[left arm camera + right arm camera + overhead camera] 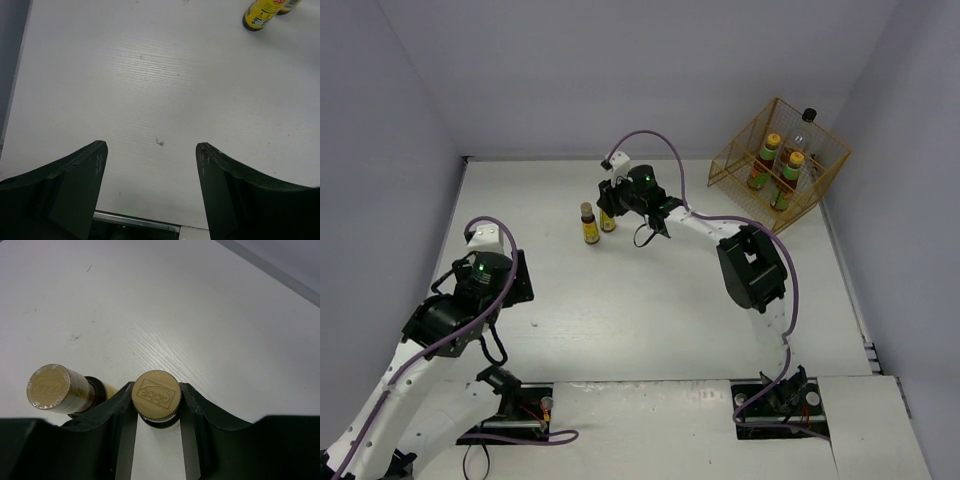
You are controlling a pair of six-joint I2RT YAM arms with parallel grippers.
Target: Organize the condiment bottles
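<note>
Two short brown yellow-labelled bottles stand side by side at the table's middle back. My right gripper (156, 399) is shut on the gold cap of the right one (156, 394), seen from above; in the top view this bottle (608, 221) is half hidden under the gripper (611, 207). The other bottle (50, 388) (588, 224) stands free just to its left. Two dark red yellow-capped bottles (767, 160) (790, 174) and the clear black-capped bottle (806, 124) stand in the wire basket (732, 158). My left gripper (151, 150) (518, 277) is open and empty over bare table.
The yellow wire basket sits at the back right corner by the wall. Both brown bottles show at the top right of the left wrist view (261, 13). The right arm's elbow (752, 268) hangs over the table's right middle. Walls close the back and sides.
</note>
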